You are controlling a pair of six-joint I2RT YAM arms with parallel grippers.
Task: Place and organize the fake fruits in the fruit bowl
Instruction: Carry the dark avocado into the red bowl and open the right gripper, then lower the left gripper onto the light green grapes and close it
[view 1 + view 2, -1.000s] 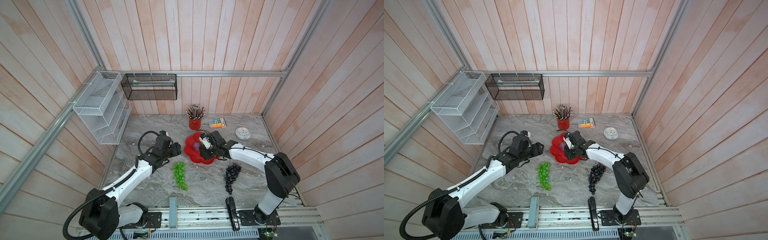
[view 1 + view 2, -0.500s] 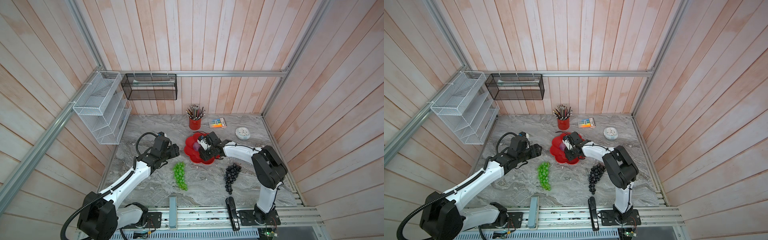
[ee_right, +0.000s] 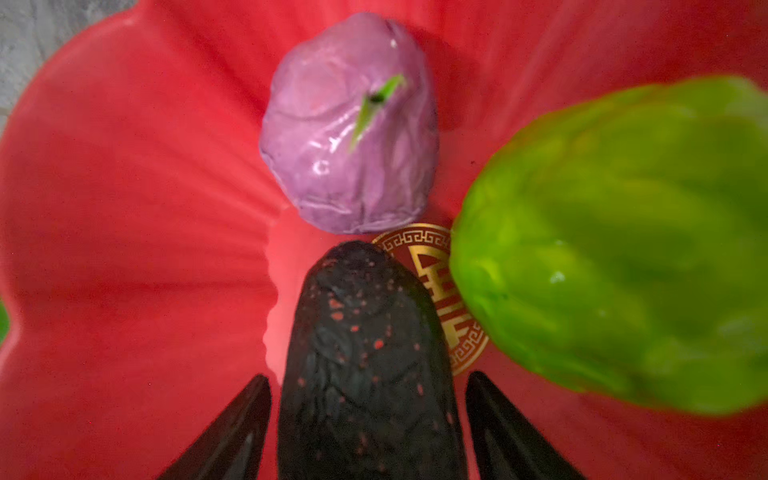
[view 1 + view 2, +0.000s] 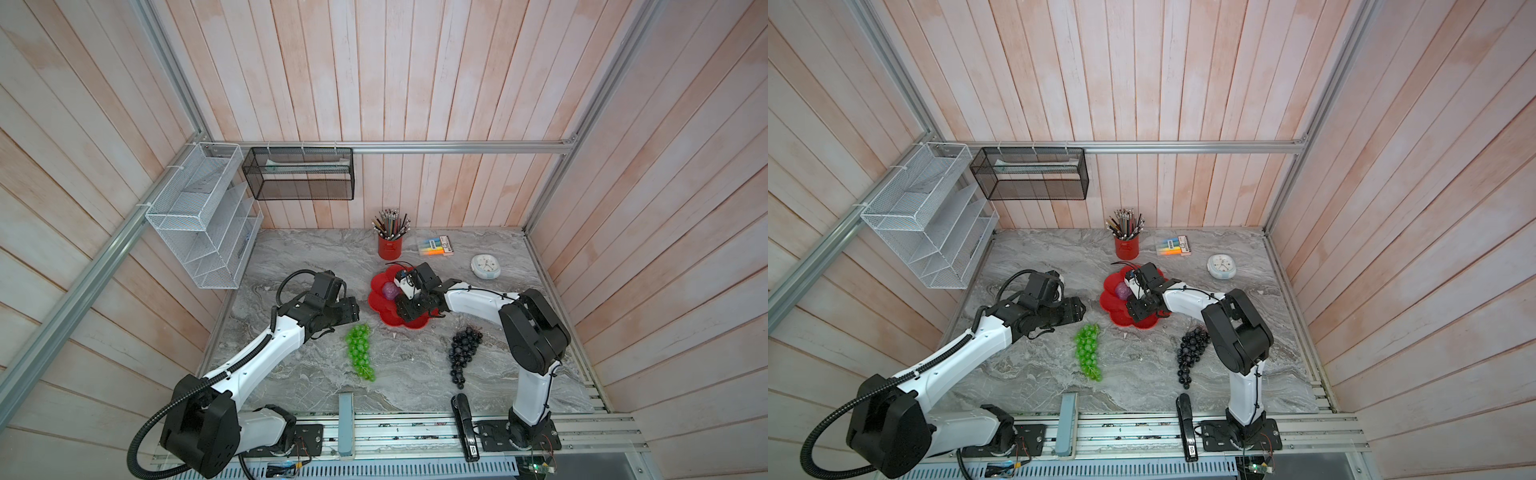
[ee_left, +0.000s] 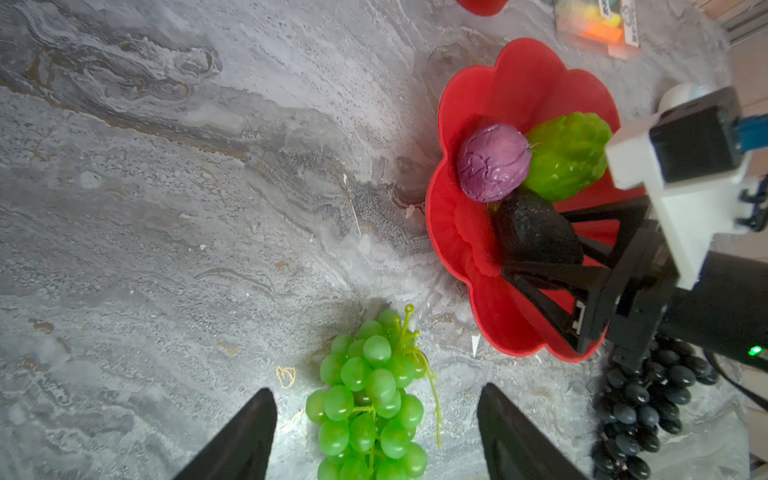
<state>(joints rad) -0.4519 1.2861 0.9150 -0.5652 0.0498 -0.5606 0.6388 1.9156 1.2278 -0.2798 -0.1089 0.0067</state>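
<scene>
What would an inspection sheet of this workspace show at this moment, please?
Surface: grey marble table, small pale flecks, no spills seen.
Job's things: fruit bowl holds purple ball, lime-green ball and avocado; green grapes and purple-black grapes lie on the table outside it.
Clutter: pencil cup, highlighter pack, clock at the back; stapler on the front rail.
Grippers: left gripper open, aimed at the green grapes; right gripper open, straddling the avocado.
Cables: conduit on the left arm, wire on the right; no snag seen.
Surroundings: plank walls, wire rack, mesh basket.
</scene>
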